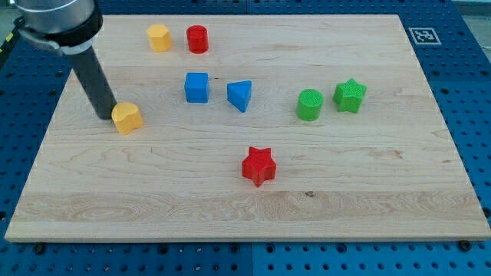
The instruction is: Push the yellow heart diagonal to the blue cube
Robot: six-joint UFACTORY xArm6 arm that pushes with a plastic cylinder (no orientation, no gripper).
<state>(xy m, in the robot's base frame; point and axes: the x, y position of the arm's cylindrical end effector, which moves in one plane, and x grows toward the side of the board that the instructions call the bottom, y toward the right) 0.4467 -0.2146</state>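
The yellow heart lies at the view's left, below and to the left of the blue cube. My tip stands right against the heart's left side, touching or nearly touching it. The dark rod rises from there toward the view's top left.
A yellow hexagonal block and a red cylinder sit near the view's top. A blue triangular block lies right of the cube. A green cylinder and green star sit at the right. A red star lies lower centre.
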